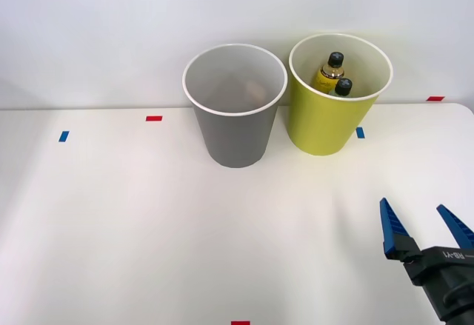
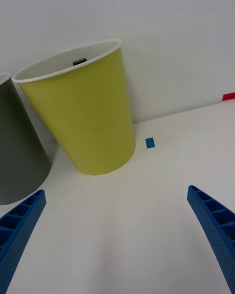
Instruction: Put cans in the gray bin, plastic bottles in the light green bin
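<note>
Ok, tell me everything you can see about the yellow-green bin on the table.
The round, tapered yellow-green plastic bin stands upright on the white table, near the wall and right beside the gray plastic bin, on the robot's right of it. It has a white rim and a pale inside, and narrows toward its base. Two black-capped bottles stand inside, one with a yellow-amber body. A small blue tape mark lies by its base. The blue ribbed pincer is well apart from it, open.

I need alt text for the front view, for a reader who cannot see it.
Two plastic bottles with black caps stand inside the light green bin, beside the gray bin on a white table. The right gripper hovers open and holds nothing, nearer the camera on the right.
</note>
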